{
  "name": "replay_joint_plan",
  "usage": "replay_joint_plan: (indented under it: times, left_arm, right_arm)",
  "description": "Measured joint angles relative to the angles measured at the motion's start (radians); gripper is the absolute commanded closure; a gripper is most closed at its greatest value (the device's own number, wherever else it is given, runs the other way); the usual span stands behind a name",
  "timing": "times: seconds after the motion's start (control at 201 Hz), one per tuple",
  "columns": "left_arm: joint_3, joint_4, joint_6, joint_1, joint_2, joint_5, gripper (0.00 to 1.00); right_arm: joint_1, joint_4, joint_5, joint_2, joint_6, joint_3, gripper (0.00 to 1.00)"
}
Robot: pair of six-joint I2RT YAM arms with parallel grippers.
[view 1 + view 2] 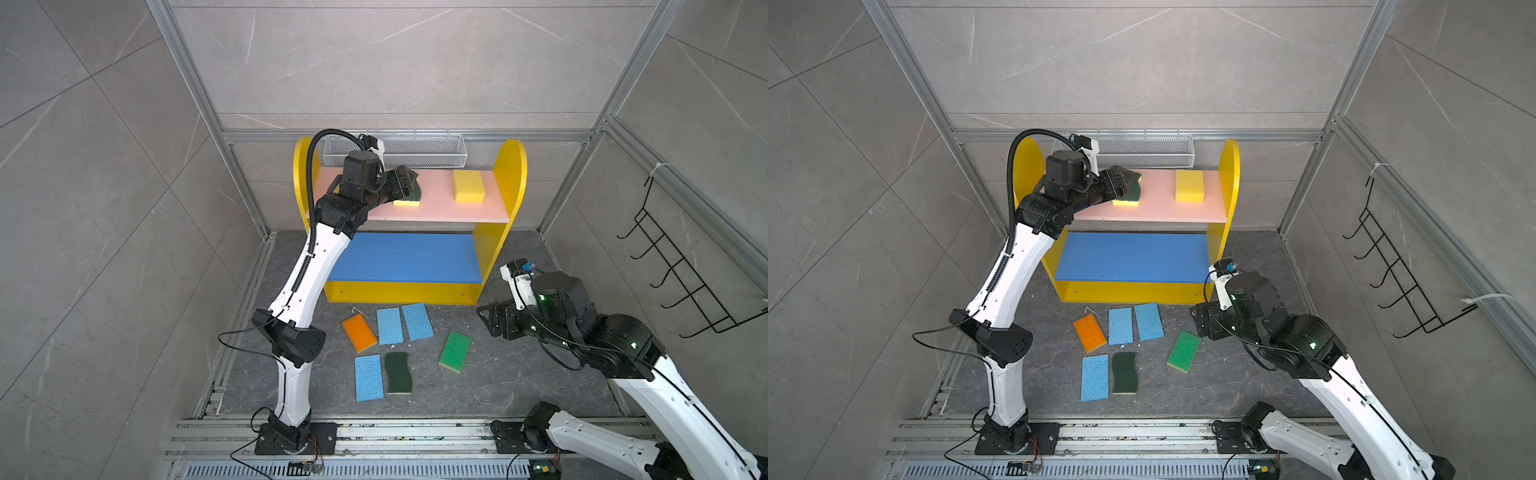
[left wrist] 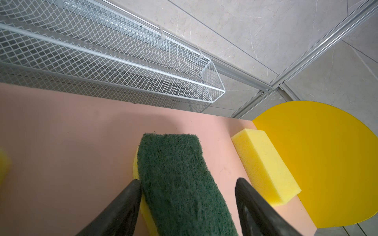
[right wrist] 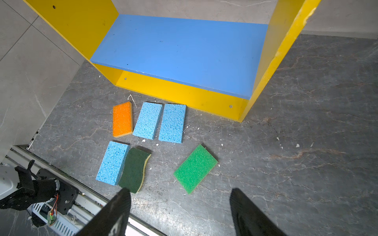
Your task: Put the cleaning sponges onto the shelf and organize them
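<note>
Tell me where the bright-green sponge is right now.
In both top views the bright-green sponge lies flat on the dark floor, right of the dark-green scourer and in front of the shelf, touching neither.

Three blue sponges (image 1: 390, 326) (image 1: 417, 321) (image 1: 368, 377), two scourers (image 1: 399, 372) (image 2: 180, 179) — one shelf (image 1: 513, 174)

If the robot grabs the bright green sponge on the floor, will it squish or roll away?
Probably squishy: the bright green sponge looks like porous foam. Likely light, being thin. It lies flat on the floor, so it shouldn't roll, maybe just slide.
</note>
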Motion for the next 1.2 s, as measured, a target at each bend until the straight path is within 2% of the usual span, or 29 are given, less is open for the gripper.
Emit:
replay_joint_plan:
  times: [0.324, 0.513, 0.981, 1.2]
  left_arm:
    - [0.0, -0.006, 0.004, -0.014, -0.002, -0.051, 0.25]
    - [-0.015, -0.064, 0.017, -0.025, -0.034, -0.089, 0.25]
    - [-0.198, -0.172, 0.074, -0.126, -0.252, -0.164, 0.26]
    - [-0.243, -0.193, 0.08, -0.13, -0.327, -0.19, 0.3]
  right_arm:
    - [0.0, 0.0, 0.007, -0.005, 0.0, 0.0, 0.22]
    - [0.0, 0.0, 0.006, -0.005, 0.0, 0.0, 0.22]
    - [-0.001, 0.0, -0.005, -0.003, 0.002, 0.0, 0.22]
    - [-0.001, -0.001, -0.015, 0.0, 0.005, 0.0, 0.23]
